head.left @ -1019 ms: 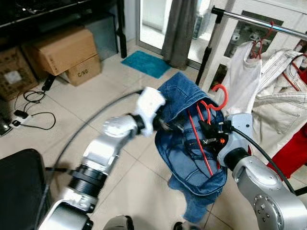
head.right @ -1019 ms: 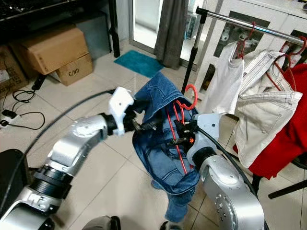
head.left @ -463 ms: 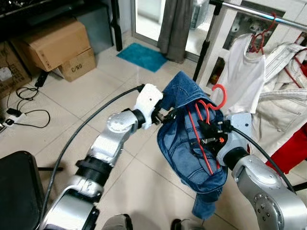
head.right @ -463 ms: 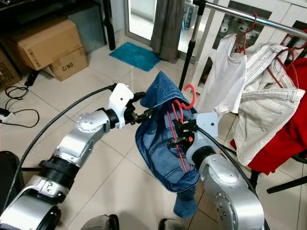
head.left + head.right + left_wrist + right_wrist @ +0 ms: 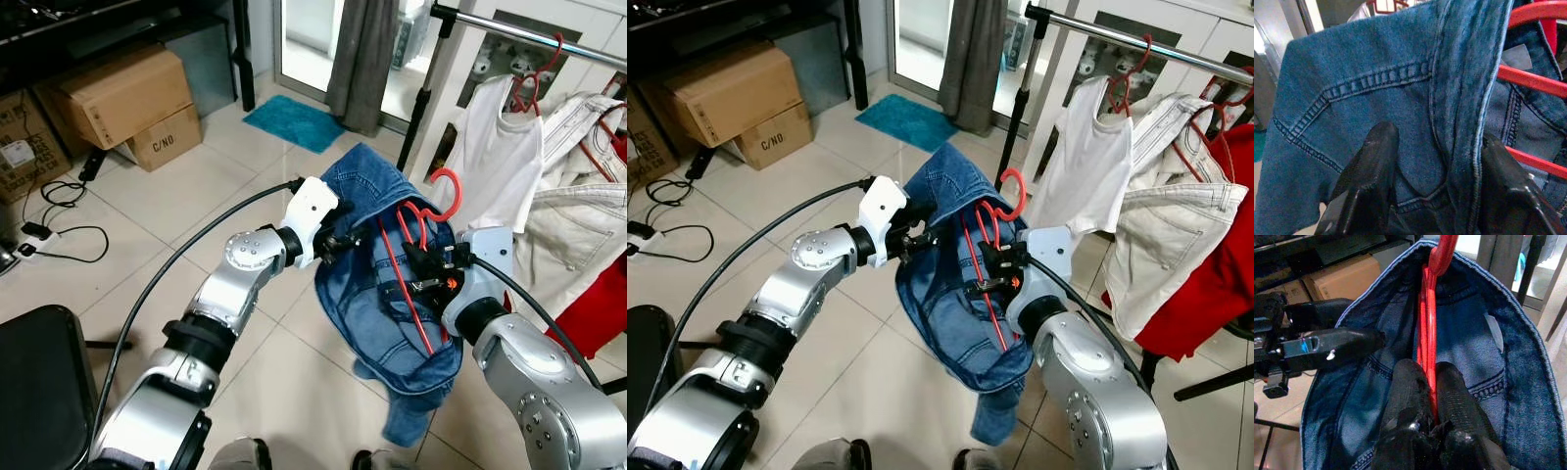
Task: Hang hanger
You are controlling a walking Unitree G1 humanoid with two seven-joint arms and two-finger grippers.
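**Denim jacket being put on a red hanger**

Pale tiled floor (image 5: pixel 245 186) fills the room, with cardboard boxes (image 5: pixel 122 98) at ten o'clock and a teal mat (image 5: pixel 297 124) at twelve. A shiny metal rail (image 5: pixel 529 31) on a black post crosses at one o'clock, and a white shirt (image 5: pixel 502 162), a cream jacket (image 5: pixel 578 186) and a red garment (image 5: pixel 598 313) are hung from it on red hangers.

At the centre, a blue jacket (image 5: pixel 377 284) of thick stitched denim is draped in heavy folds over a thin red hanger (image 5: pixel 416 220), whose curved hook is seen pointing up toward two o'clock, well short of the rail. The hanger's neck is clamped between the closed fingers of the right gripper (image 5: pixel 1431 382). An edge of the denim, at nine o'clock of the bundle, is between the open fingers of the left gripper (image 5: pixel 1432 161), not yet pinched.

The jacket appears to be still being put on the hanger; nothing is hung yet. Once the jacket is on, the hook would need to be raised above the rail, brought over a bare stretch left of the shirt, and lowered until caught, after which the cloth could be let go.
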